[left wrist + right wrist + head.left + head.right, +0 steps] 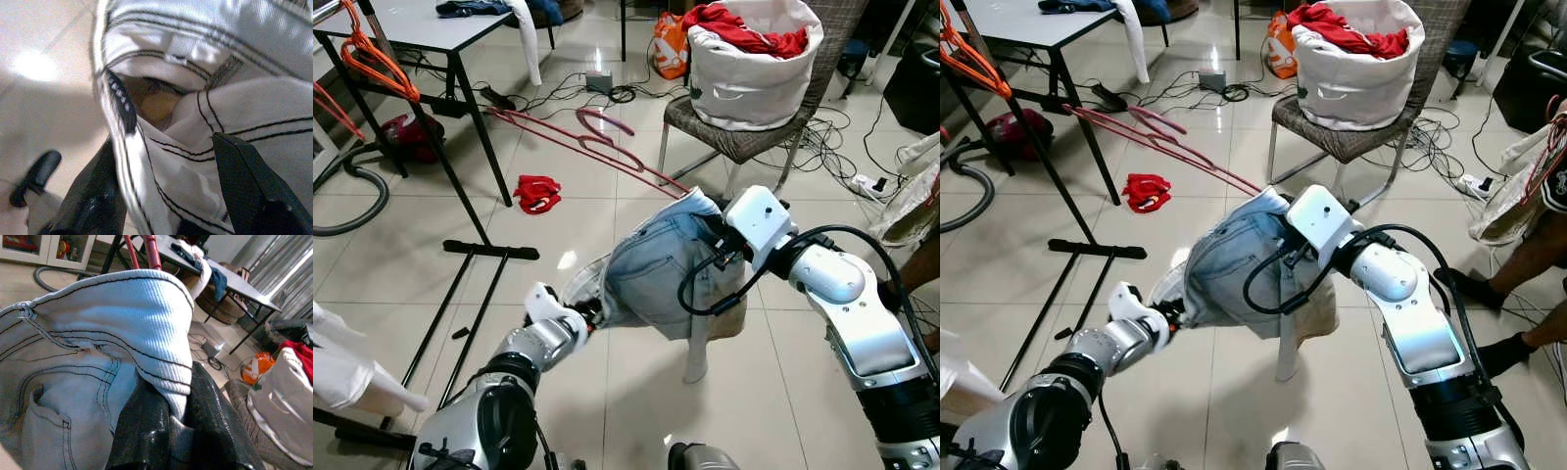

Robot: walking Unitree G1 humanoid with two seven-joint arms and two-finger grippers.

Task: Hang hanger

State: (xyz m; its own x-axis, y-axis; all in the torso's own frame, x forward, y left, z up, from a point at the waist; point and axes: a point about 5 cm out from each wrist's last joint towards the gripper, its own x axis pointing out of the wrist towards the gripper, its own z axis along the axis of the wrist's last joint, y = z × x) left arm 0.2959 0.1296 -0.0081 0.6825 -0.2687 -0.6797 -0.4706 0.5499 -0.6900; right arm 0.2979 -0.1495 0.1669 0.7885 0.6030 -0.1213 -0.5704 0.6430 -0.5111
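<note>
Jeans (656, 269) | left tool (166, 196) open around waistband | right tool (171, 431) clamped on waistband

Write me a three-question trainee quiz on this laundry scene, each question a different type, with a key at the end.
1. True or false: both the left end effector and the right end effector grip the denim garment.
2. Multiple choice: the white laundry basket with red clothes stands on (A) the floor, (B) a chair, (C) the table.
3. Fill in: the hangers dangling at the table's near corner are ____ in colour.

Key:
1. False. The wrist views show denim pinched between the right pair of fingers only.
2. B. The basket sits on the seat of the woven chair.
3. Orange. A red hanger juts out above the garment, towards the table.
</note>
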